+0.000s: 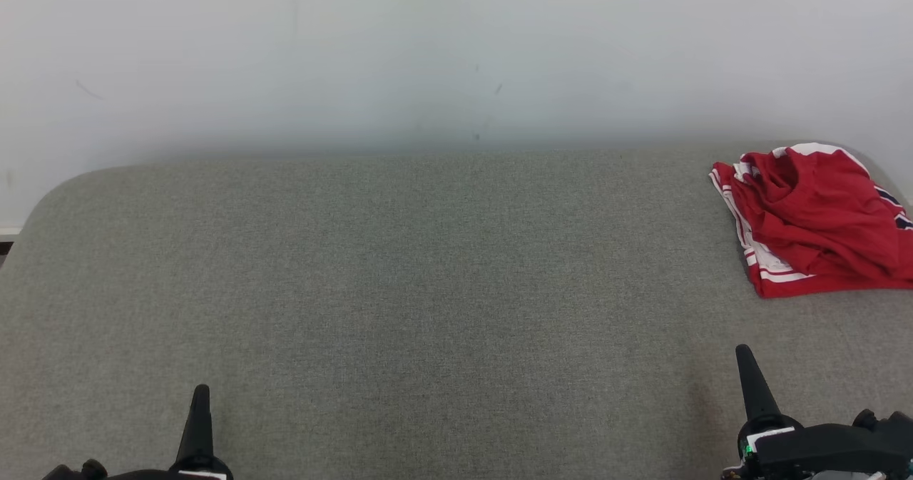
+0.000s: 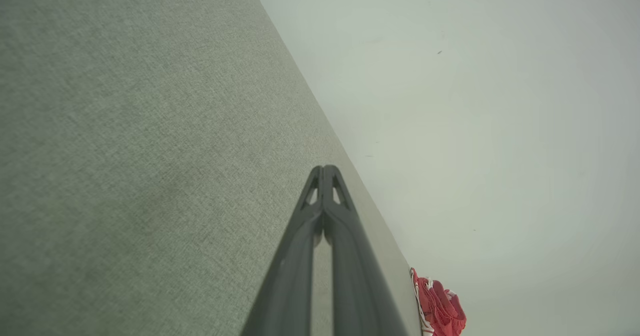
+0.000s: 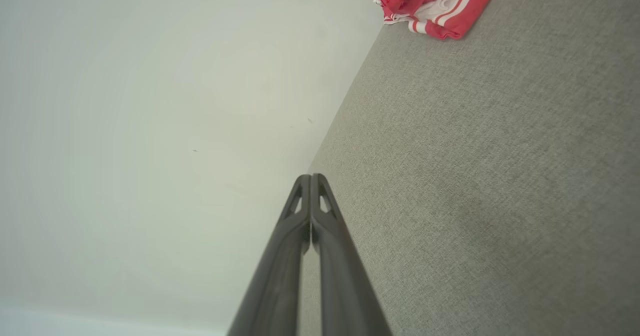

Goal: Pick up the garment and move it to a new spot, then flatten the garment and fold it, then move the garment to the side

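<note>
Black left fingers [image 1: 198, 423] pressed together, pointing forward, right fingers [image 1: 752, 387] likewise

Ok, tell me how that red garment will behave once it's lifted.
Probably floppy: the red garment lies in a crumpled heap of soft folds, so it should sag and unfurl. Likely light, since it looks like thin cloth. Pushed across the grey surface, it may bunch rather than slide.
</note>
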Motion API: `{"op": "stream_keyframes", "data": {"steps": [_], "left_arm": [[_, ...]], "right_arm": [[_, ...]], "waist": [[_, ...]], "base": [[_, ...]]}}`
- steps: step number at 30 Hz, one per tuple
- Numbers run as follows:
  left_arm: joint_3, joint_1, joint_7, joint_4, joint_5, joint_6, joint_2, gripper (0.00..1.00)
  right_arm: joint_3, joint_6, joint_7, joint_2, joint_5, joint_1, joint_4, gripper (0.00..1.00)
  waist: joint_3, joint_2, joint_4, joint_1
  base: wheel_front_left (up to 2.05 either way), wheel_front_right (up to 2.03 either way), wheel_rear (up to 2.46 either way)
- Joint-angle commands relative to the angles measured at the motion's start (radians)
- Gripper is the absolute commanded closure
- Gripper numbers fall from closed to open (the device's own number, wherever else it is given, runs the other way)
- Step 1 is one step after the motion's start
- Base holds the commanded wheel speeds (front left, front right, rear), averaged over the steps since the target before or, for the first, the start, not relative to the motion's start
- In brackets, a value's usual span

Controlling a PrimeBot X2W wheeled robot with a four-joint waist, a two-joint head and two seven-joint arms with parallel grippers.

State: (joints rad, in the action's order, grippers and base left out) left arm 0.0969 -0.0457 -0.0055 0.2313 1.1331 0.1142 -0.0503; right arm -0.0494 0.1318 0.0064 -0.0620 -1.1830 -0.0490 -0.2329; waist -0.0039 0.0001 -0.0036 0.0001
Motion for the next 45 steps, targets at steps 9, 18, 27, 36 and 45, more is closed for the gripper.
{"op": "stream_keyframes", "data": {"steps": [9, 18, 27, 36, 45], "left_arm": [[0.006, -0.030, 0.028, -0.003, 0.109, 0.007, -0.001, 1.00], [0.009, -0.042, 0.052, 0.002, 0.203, 0.011, -0.001, 1.00], [0.012, -0.047, 0.071, 0.005, 0.280, 0.011, -0.001, 1.00], [0.015, -0.055, 0.087, 0.009, 0.343, 0.014, 0.000, 1.00], [0.017, -0.064, 0.104, 0.012, 0.408, 0.017, 0.000, 1.00]], "right_arm": [[-0.014, -0.001, 0.022, 0.000, -0.098, -0.028, 0.005, 1.00], [-0.025, -0.001, 0.042, 0.001, -0.183, -0.038, 0.001, 1.00], [-0.034, -0.002, 0.058, 0.003, -0.252, -0.043, -0.002, 1.00], [-0.042, -0.002, 0.073, 0.004, -0.311, -0.051, -0.005, 1.00], [-0.050, -0.002, 0.088, 0.005, -0.372, -0.053, -0.008, 1.00]], "waist": [[0.001, -0.0001, 0.001, -0.0001], [0.002, -0.0001, 0.001, -0.0001], [0.004, -0.0001, 0.002, -0.0001], [0.005, -0.0001, 0.002, -0.0001], [0.006, -0.0001, 0.003, -0.0001]], "base": [[0.00, 0.00, 0.00], [0.00, 0.00, 0.00], [0.00, 0.00, 0.00], [0.00, 0.00, 0.00], [0.00, 0.00, 0.00]]}}
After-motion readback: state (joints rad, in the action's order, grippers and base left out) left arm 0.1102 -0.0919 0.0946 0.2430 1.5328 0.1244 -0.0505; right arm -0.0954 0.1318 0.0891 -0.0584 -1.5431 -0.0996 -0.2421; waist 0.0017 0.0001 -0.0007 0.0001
